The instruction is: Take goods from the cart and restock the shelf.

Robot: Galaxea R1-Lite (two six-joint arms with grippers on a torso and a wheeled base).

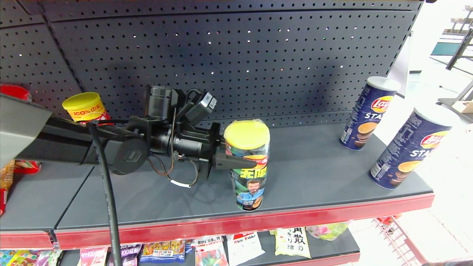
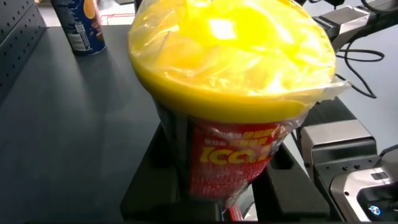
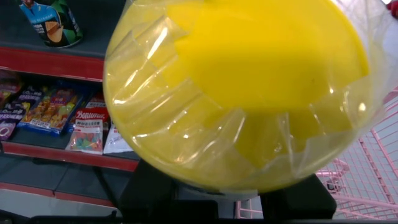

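On the dark shelf point(image 1: 314, 177) stands a chip can point(image 1: 249, 184) with a yellow lid and plastic wrap, its base near the red front edge. My left gripper point(image 1: 242, 157) comes in from the left and is shut on its upper part. In the left wrist view the same can point(image 2: 230, 56) shows a red label between the black fingers point(image 2: 155, 168). My right gripper point(image 3: 217, 202) is shut on a second yellow-lidded can point(image 3: 242, 87), held in front of and below the shelf; the first can point(image 3: 53, 22) stands farther off.
Two blue chip cans point(image 1: 367, 112) point(image 1: 410, 147) stand at the shelf's right end. Another yellow-lidded can point(image 1: 85, 107) and a red lid point(image 1: 14, 91) sit at the back left. Snack bags point(image 1: 244, 247) fill the lower shelf. The pink wire cart point(image 3: 367, 180) is at the right.
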